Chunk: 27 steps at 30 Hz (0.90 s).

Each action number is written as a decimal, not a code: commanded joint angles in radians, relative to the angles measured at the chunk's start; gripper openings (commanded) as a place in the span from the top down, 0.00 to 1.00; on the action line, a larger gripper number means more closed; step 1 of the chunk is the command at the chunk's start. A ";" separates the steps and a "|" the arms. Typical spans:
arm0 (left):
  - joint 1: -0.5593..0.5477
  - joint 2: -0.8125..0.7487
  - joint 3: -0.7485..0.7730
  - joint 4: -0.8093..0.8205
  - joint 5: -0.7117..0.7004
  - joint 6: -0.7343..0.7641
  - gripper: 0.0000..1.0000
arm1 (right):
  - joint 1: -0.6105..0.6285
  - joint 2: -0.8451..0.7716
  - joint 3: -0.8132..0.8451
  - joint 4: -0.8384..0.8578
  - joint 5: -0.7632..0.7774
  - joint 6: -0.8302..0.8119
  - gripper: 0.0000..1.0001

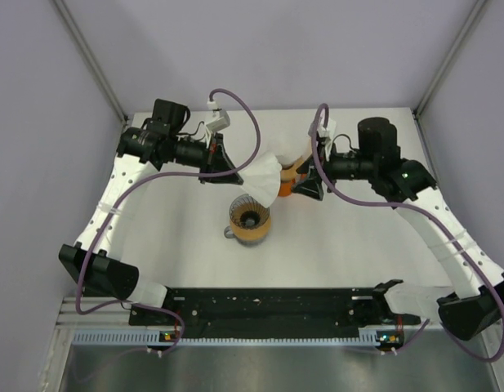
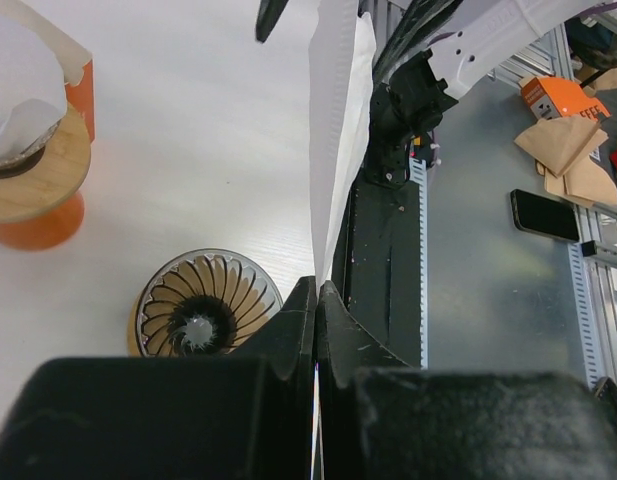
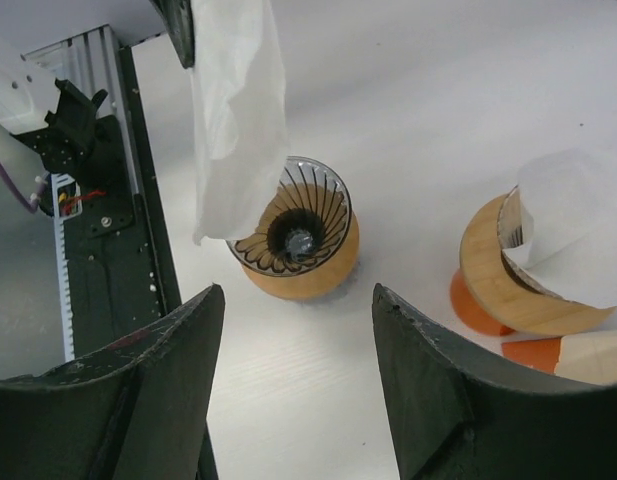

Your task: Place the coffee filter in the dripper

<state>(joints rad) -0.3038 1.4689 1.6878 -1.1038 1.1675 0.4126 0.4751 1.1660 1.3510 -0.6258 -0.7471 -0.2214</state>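
The coffee filter (image 1: 264, 178) hangs in the air, a flat white fan pinched along one edge, not in the dripper (image 1: 250, 220). In the top view it sits just behind the dripper, between the two grippers; in the right wrist view its lower corner overlaps the dripper's rim (image 3: 298, 240).

The left gripper (image 1: 235, 173) has its fingers (image 2: 298, 320) pressed together on the filter's edge, and the paper (image 2: 333, 130) rises out from between them. The left arm curves up from its base along the left side of the surface (image 1: 341, 245), and its wrist lies level, pointing right toward the centre.

The right arm mirrors it from the right, with its wrist pointing left. The right gripper (image 1: 305, 186) has its fingers (image 3: 178, 370) spread wide, holding nothing, beside an orange and wood filter stand (image 1: 292, 167) that holds more white paper.

The ribbed dripper stands upright on the surface.
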 commanded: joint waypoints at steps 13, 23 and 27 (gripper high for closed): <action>-0.018 0.008 0.055 -0.028 0.037 0.038 1.00 | 0.002 0.103 -0.092 0.518 -0.261 0.341 0.39; -0.032 0.028 0.072 -0.028 0.031 0.035 1.00 | 0.049 0.136 -0.095 0.658 -0.325 0.456 0.71; -0.031 0.025 0.062 0.048 -0.047 -0.056 0.62 | 0.048 0.119 -0.079 0.557 -0.233 0.450 1.00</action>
<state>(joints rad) -0.3313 1.4952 1.7206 -1.1267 1.1648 0.4309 0.5133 1.3064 1.2503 -0.0490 -1.0256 0.2111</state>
